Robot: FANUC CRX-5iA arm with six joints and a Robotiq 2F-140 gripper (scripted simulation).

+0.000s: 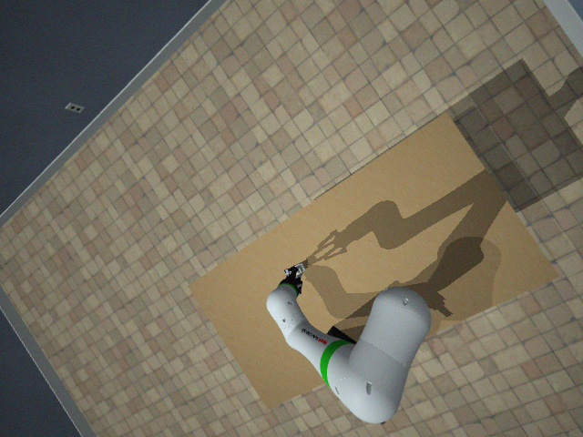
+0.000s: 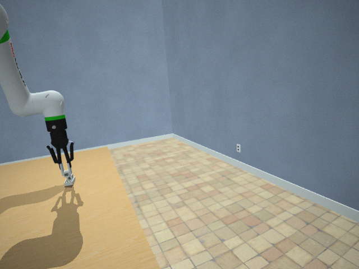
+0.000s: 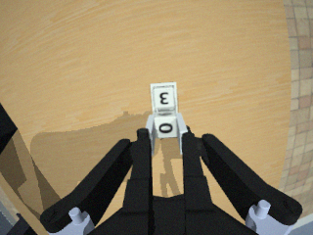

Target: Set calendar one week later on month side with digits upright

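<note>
Arm (image 1: 376,348) bent at elbow, wrist pointing down. Gripper (image 3: 164,132) clamped narrow on a cube (image 3: 164,127).

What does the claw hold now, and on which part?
The claw pinches a small white digit cube showing 0, by its two opposite side faces.

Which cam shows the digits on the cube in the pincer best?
Wrist: the held cube faces the lens, "0" readable, another cube showing "3" beyond it. Exterior shows a small white cube in the pincer, digit unreadable. Top: a speck by the wrist.
</note>
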